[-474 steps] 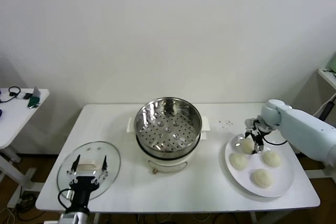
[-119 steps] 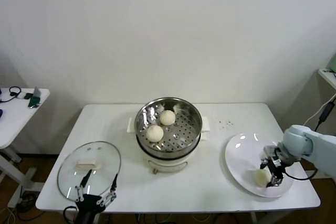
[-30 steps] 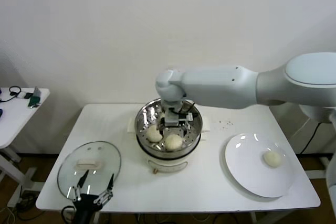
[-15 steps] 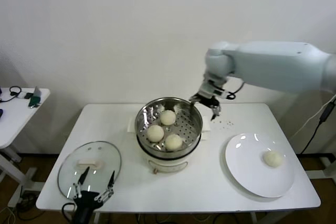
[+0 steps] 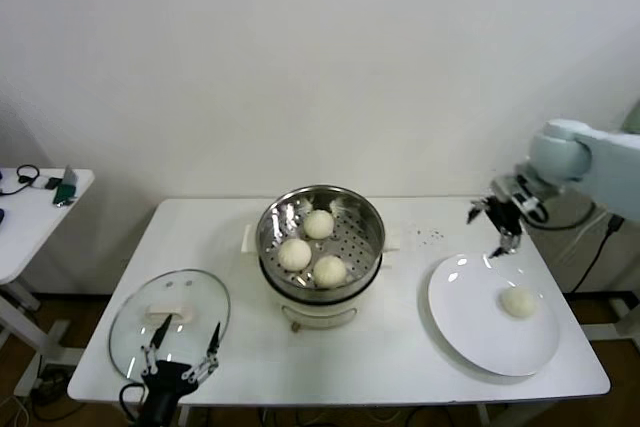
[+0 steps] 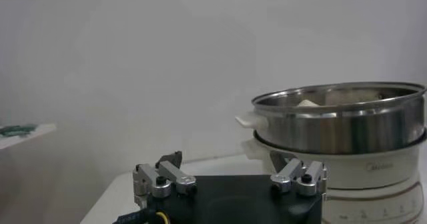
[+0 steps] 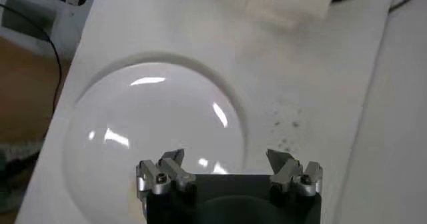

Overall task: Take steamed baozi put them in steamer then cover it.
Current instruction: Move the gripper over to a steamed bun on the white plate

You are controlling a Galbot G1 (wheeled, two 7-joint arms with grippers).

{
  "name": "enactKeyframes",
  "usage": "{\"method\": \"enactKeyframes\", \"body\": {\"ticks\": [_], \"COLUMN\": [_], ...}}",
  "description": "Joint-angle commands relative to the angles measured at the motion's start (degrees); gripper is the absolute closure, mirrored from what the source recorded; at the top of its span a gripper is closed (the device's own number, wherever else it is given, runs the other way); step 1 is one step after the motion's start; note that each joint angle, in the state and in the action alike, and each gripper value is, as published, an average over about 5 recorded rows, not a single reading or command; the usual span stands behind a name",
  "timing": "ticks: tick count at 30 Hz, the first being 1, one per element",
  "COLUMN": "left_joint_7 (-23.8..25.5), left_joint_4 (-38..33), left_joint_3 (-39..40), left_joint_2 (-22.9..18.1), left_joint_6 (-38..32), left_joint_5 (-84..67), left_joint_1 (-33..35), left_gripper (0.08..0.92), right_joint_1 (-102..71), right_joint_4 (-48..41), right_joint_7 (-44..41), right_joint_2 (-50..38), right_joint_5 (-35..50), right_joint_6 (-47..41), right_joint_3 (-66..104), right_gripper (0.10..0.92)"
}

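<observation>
The steel steamer (image 5: 372,230) on its white pot base holds three cream-white baozi (image 5: 295,253), (image 5: 319,224), (image 5: 329,270). A last baozi (image 5: 518,302) lies on the white plate (image 5: 470,332) at the right. My right gripper (image 5: 488,230) hangs open and empty above the plate's far edge; its wrist view looks down on the plate (image 7: 153,125) past the right gripper (image 7: 227,162). The glass cover (image 5: 170,309) lies flat at the front left. My left gripper (image 5: 182,349) waits open at the cover's near edge; from the left gripper (image 6: 230,172) the steamer (image 6: 340,122) is seen side-on.
Dark specks (image 5: 432,236) dot the table between the steamer and the plate. A small side table (image 5: 30,212) with cables stands off to the left. The white table's front edge (image 5: 340,399) runs just below the cover and the plate.
My right arm has swung from over the steamer across to the plate, empty, leaving a third baozi in the steamer. The left arm has stayed where it was.
</observation>
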Motion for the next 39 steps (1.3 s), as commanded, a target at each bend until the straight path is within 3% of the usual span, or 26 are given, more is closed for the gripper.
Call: {"method": "enactKeyframes", "body": {"ticks": [1, 9, 23, 39], "left_joint_7": [0.0, 0.0, -0.1, -0.1], "left_joint_4": [-0.2, -0.1, 0.5, 0.6], "left_joint_3": [-0.1, -0.3, -0.3, -0.6], "left_joint_2": [-0.4, -0.8, -1.2, -1.0], "left_joint_6": [0.4, 0.3, 0.4, 0.7], "left_joint_5": [0.7, 1.4, 2.1, 2.2], "left_joint_1": [0.2, 0.9, 1.5, 1.1], "left_gripper": [0.177, 0.177, 0.177, 0.177], "right_joint_1": [-25.3, -35.6, -36.9, -36.7], "right_joint_4": [-3.8, -9.9, -18.2, -19.4], "right_joint_7": [-0.9, -0.5, 0.2, -1.0], "right_joint_2": [-11.8, -9.1, -0.6, 2.3], "right_joint_5": [-8.8, -13.0, -15.7, -16.0], "right_joint_6": [-3.5, -1.4, 0.1, -0.2], "right_joint_3": [22.3, 32.3, 33.9, 32.5], "right_gripper": [0.203, 0.203, 0.203, 0.203]}}
